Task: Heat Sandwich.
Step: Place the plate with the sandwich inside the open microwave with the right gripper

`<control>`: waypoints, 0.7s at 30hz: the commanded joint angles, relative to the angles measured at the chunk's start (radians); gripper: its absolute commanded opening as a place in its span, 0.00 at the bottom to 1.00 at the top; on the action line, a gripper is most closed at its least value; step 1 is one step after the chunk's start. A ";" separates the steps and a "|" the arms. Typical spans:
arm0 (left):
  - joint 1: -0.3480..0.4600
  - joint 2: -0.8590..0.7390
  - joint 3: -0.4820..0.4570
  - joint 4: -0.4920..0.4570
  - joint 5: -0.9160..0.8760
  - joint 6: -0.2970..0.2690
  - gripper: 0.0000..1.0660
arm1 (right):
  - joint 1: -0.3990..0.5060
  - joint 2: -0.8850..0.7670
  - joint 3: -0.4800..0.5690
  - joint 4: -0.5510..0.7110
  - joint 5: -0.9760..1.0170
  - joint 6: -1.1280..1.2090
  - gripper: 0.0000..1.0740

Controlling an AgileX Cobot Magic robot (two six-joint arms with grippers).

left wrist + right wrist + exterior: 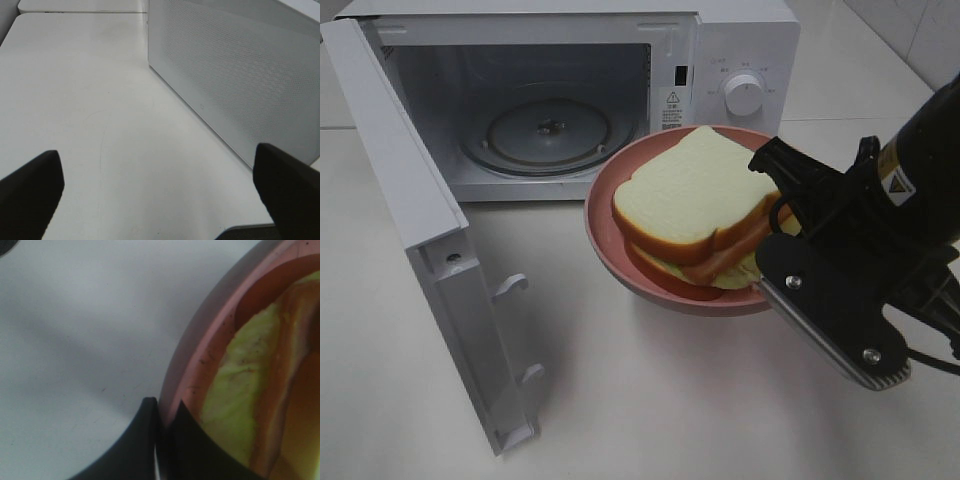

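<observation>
A white microwave (740, 40) stands at the back edge of a white desk (640, 400). Its door (410, 200) is swung wide open, showing the glass turntable (548, 128) inside. Just in front of the opening, a sandwich (695, 205) of white bread, ham and pale green filling lies on a pink plate (605, 225). The right gripper (161, 412) is clamped on the plate's rim, one finger on each side. The left gripper (156, 152) hovers over bare desk beside the microwave's open door, its fingers spread wide apart and holding nothing.
</observation>
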 commanded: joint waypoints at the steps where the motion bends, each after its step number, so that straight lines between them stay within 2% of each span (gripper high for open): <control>1: -0.005 -0.019 0.002 -0.007 -0.005 -0.007 0.92 | -0.026 -0.004 0.003 0.006 -0.027 -0.041 0.00; 9: -0.005 -0.019 0.002 -0.007 -0.005 -0.007 0.92 | -0.032 -0.004 0.003 0.100 -0.028 -0.121 0.00; 21: -0.005 -0.019 0.002 -0.007 -0.005 -0.007 0.92 | -0.032 0.084 -0.029 0.144 -0.134 -0.157 0.00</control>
